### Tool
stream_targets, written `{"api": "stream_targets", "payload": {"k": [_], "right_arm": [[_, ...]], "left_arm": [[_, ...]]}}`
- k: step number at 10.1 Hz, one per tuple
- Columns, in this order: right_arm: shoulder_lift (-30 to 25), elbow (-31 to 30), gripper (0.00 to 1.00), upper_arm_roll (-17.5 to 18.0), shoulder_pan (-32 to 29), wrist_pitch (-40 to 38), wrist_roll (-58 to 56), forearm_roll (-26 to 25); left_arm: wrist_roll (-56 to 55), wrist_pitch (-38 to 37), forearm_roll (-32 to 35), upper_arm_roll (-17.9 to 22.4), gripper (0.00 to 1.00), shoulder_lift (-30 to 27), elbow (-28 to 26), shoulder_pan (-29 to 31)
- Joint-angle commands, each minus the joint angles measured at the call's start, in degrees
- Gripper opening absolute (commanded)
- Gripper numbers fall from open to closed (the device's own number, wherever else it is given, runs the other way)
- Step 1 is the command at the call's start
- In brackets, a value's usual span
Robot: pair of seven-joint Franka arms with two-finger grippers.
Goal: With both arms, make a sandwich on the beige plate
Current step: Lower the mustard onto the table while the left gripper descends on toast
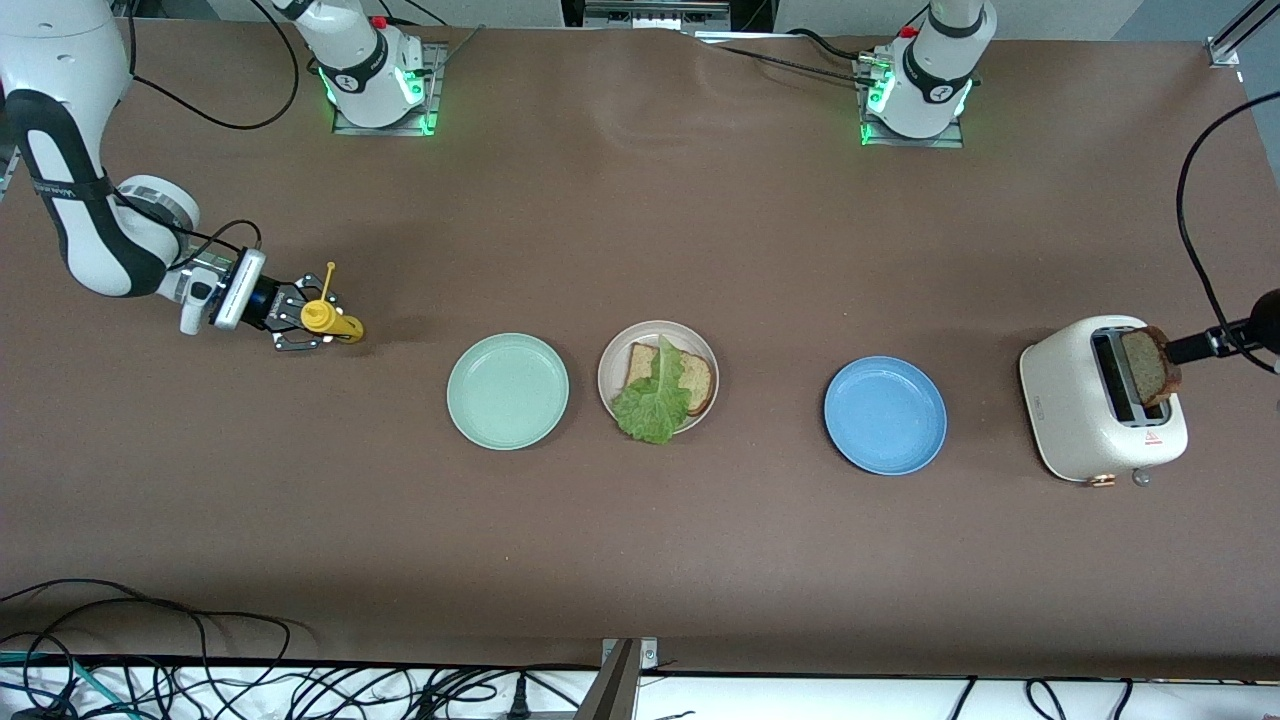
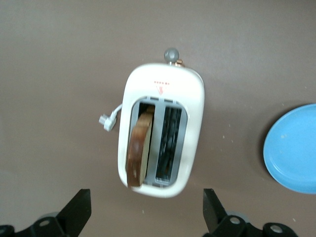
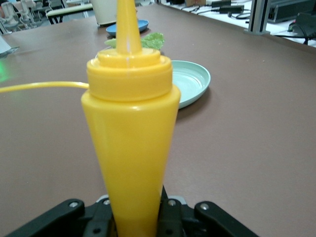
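The beige plate sits mid-table with one brown bread slice and a green lettuce leaf on top of it. A second bread slice stands up out of a slot of the white toaster; it also shows in the left wrist view. My left gripper is open over the toaster, its fingers spread wide and apart from the slice. My right gripper is shut on the yellow squeeze bottle, low over the table at the right arm's end; the bottle fills the right wrist view.
A mint green plate lies beside the beige plate toward the right arm's end. A blue plate lies between the beige plate and the toaster, and shows in the left wrist view. The toaster's short cord lies beside it.
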Motion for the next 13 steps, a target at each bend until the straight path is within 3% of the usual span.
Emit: {"api": "stream_targets", "payload": {"k": [1,6,7,10,13], "right_arm": [[0.8,-0.7,0.0,0.2,-0.8,-2.1,-2.8,2.7],[2.7,-0.7,0.0,0.2,-0.9,-2.2,-6.8,4.0],[3.3,-0.7,0.04,0.2,-0.9,-2.1,-6.9,4.0],[3.3,-0.6,0.63,0.2,-0.9,-2.1,-6.6,4.9],[3.1,-0.6,0.94,0.1,-1.0,-2.2,-6.3,4.9]], "left_arm": [[3.1,3.1,1.0,-0.8,1.0,4.9,2.7,3.2],[4.0,5.9,-1.1,-0.7,1.0,9.1,2.6,4.9],[3.9,5.8,-2.2,-0.7,1.0,9.2,2.5,4.9],[3.9,4.9,-2.6,-0.8,1.0,9.1,1.6,5.0],[4.0,4.3,-4.9,-0.9,1.0,7.1,-3.0,5.6]]}}
